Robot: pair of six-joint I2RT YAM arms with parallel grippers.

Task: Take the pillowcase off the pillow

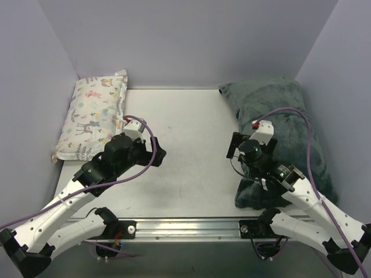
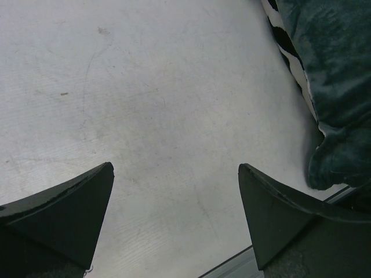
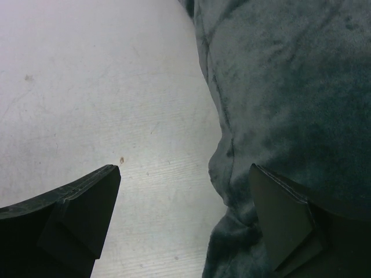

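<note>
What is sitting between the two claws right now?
Only bare white tabletop separates the left claw from the right claw, as the top view shows.

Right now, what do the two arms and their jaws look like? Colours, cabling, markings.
Left arm and right arm: white link shells, black joints and black bases. Each wrist carries a white block with a small red mark. A purple cable loops off each wrist and runs down the arm. Jaws: matte black wedges tapering to blunt tips, edges slightly scuffed.

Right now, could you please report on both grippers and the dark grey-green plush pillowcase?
Left gripper open, empty, over white table. Right gripper open, empty, above edge of pillowcase, looks stuffed. Nothing in the way.
</note>
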